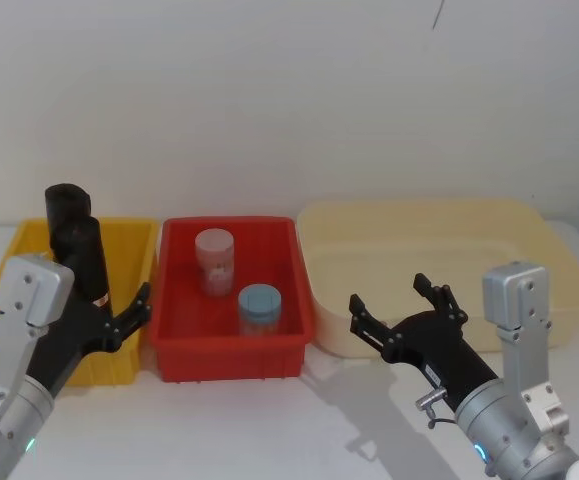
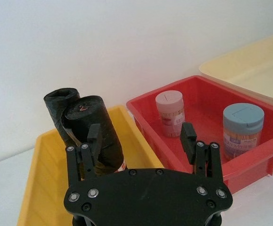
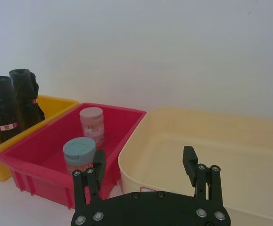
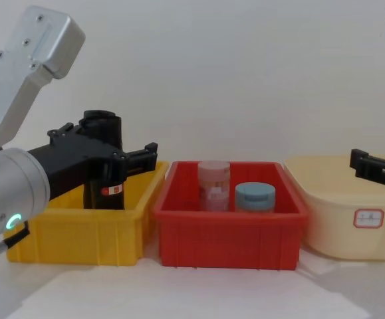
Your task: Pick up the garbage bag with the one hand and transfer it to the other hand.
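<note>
The left pincer [image 2: 141, 134], jaws spread wide, hovers over the near end of the yellow bin [image 1: 134, 235] and has not yet closed on the garbage bag [image 1: 81, 255]. The bag is the black roll with a red-and-white label band, standing upright in that bin. A second, rougher black roll [image 1: 67, 205] stands just behind it, close enough that the two look to be touching. Seen from the left wrist, the labelled roll lies just beyond the fingertips and off toward one finger [image 2: 94, 136] rather than centred in the gap.

The right pincer [image 1: 389, 295], also spread open and empty, waits above the desk [image 1: 269, 430] in front of the cream tub [image 1: 529, 225]. The red bin [image 1: 229, 360] with its two capped jars sits between the arms.

The roll is likely light, being tightly wound thin film, and firm enough to keep its shape with a little give under pressure. Its smooth skin looks slippery (a loose pinch could let it slide or twist). The safest hold seems to be across the body near the label band, square to the roll's axis. That would leave the upper end free for the right pincer to take. The neighbouring roll could be knocked over as the jaws close.
</note>
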Robot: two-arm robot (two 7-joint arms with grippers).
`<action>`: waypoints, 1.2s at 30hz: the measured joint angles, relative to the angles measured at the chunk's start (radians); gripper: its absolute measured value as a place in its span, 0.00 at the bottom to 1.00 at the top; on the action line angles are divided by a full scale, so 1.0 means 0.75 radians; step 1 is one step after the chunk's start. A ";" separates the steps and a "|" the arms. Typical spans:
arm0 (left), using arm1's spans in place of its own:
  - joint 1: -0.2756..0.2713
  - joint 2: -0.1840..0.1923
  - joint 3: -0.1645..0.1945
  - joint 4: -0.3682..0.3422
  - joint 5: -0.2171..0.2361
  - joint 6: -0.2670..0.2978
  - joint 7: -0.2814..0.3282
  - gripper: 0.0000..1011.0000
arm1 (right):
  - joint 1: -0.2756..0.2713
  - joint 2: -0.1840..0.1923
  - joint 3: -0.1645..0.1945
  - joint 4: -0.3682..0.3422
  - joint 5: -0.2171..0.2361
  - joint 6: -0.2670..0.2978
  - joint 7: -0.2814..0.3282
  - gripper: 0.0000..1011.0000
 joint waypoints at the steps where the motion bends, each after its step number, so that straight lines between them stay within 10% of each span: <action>1: 0.000 0.000 0.000 0.000 0.000 0.000 0.000 0.99 | 0.000 0.000 0.000 0.000 0.000 0.000 0.000 0.99; 36: 0.049 0.011 -0.016 -0.075 0.044 0.047 0.058 0.99 | 0.000 0.000 0.000 0.000 0.000 0.000 0.000 0.99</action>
